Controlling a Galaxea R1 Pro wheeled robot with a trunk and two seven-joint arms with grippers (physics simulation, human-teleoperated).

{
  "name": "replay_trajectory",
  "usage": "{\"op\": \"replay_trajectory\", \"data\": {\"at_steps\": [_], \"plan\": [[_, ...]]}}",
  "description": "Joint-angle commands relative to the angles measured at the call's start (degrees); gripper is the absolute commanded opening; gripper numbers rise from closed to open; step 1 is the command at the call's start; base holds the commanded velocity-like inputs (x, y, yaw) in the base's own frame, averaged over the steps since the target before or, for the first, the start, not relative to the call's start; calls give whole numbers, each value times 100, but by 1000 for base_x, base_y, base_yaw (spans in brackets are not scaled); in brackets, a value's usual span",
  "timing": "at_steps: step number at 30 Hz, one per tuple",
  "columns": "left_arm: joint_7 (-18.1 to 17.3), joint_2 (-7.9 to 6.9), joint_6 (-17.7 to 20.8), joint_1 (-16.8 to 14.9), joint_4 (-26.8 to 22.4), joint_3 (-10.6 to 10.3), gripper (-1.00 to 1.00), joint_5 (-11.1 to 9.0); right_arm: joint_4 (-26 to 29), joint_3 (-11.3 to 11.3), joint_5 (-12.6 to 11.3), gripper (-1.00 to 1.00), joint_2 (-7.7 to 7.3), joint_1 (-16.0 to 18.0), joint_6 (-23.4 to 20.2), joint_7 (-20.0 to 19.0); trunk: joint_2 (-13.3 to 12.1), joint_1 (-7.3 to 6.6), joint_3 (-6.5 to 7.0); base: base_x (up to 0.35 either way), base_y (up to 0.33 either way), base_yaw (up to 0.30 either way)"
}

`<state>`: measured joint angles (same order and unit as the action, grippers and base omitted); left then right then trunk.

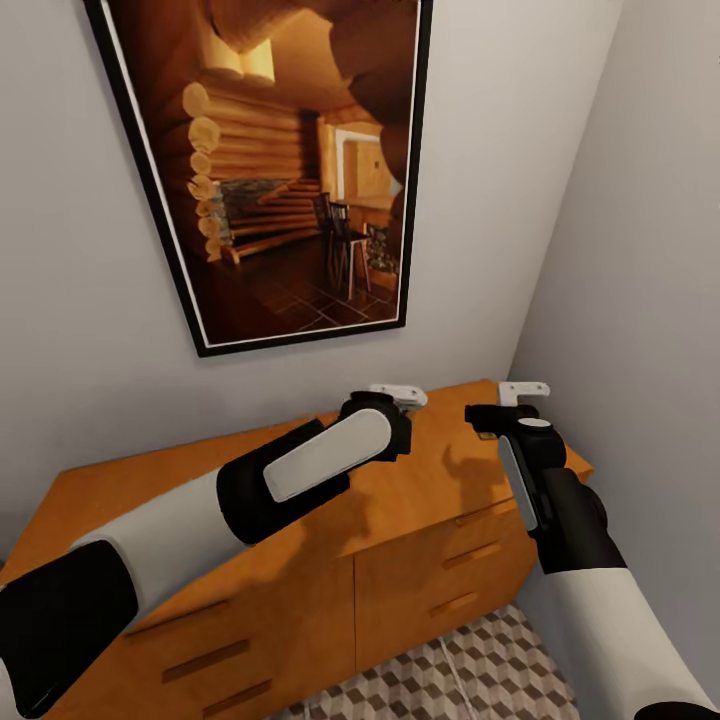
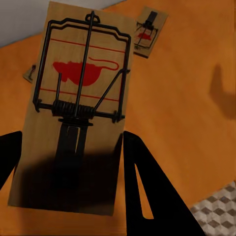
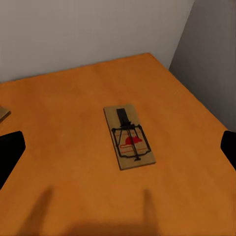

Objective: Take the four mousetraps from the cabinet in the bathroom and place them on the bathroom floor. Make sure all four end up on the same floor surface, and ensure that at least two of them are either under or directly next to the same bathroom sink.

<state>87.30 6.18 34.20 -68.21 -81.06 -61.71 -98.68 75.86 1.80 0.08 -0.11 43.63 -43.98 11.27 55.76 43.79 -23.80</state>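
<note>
Mousetrap point(image 2: 73, 108) between left tool point(image 2: 69, 162) fingers, red mouse print, no writing; right tool point(image 3: 118, 147) wide above cabinet point(image 3: 64, 147).

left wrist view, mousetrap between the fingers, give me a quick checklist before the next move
1. Mousetrap sits between the left hand fingers: ok, one dark finger on each side of its near end.
2. Left hand closed on it: ok, the trap is held between the fingers.
3. Trap held up above the orange cabinet top: ok.
4. Other traps apart from it: ok, second mousetrap lies further back, a third peeks out beside it.
5. Right hand over its own mousetrap: ok, open, trap centred between the fingertips, not touched.
6. Patterned floor in front of the cabinet visible for placing: ok.
</note>
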Motion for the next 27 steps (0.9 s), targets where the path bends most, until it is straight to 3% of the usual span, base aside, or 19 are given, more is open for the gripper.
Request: {"op": "replay_trajectory", "data": {"at_steps": [1, 11, 27], "plan": [[47, 2, 76, -8, -14, -30, -100, -30, 4, 8, 0, 100, -1, 5, -31, 25, 5, 1, -7, 0, 0, 0], [51, 5, -32, 14, -83, -310, -100, -60, -17, 10, -7, 100, -1, 5, -31, 19, 5, 1, -7, -35, 0, 0], [50, -3, -108, 14, -86, -333, -100, -158, -18, 11, -8, 100, -6, 5, -31, 13, 5, 1, -7, -314, 0, 0]]}}
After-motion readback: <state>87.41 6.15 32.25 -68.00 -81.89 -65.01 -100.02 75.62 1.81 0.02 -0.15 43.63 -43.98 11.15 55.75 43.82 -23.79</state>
